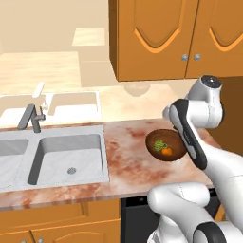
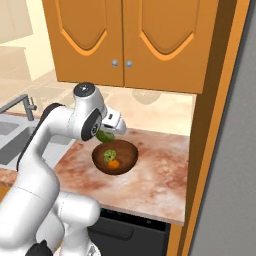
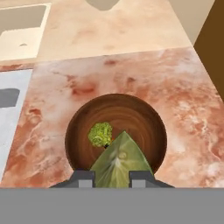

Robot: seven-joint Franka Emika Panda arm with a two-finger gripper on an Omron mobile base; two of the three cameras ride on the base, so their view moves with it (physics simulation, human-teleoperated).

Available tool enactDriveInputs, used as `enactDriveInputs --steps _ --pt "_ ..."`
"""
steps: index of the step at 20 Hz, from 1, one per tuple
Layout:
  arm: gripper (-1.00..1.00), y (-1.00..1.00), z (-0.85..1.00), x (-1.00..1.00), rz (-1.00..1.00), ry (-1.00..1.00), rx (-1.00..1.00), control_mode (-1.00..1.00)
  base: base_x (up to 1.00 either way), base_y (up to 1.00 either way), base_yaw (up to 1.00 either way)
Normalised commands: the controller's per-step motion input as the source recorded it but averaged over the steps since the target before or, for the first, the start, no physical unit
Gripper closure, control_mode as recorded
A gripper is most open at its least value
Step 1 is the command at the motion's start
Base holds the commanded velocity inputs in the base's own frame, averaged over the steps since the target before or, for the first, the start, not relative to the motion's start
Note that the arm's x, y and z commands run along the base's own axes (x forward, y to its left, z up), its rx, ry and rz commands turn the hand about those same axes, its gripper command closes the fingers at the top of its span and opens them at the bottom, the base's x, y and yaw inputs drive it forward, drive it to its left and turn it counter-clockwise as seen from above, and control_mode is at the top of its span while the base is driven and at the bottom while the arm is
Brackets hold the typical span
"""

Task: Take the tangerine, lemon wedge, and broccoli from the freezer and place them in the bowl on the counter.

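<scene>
Around the bowl are the sink and bare counter. My pincer hovers above it, closed on the lemon wedge.

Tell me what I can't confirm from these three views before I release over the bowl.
- Tangerine: in the hand view the held lemon wedge covers it.
- Gripper: in the left base view the arm's own links hide the hand and wedge.
- Bowl: its right rim sits behind the forearm in the left base view.
- Broccoli: whether it touches the tangerine is too small to tell.
</scene>
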Motion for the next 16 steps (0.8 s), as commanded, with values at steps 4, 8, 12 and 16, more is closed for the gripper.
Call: enactDriveInputs --steps 4,8,12,16 --pt "1.00 -0.18 -0.69 0.67 0.00 0.00 0.00 -1.00 0.00 0.00 0.00" --pt "1.00 -0.03 -0.71 0.36 0.00 0.00 0.00 -1.00 0.00 0.00 0.00" --pt "1.00 0.00 -0.66 0.24 0.00 0.00 0.00 -1.00 0.00 0.00 0.00" --pt "1.00 -0.03 -0.62 0.42 0.00 0.00 0.00 -1.00 0.00 0.00 0.00"
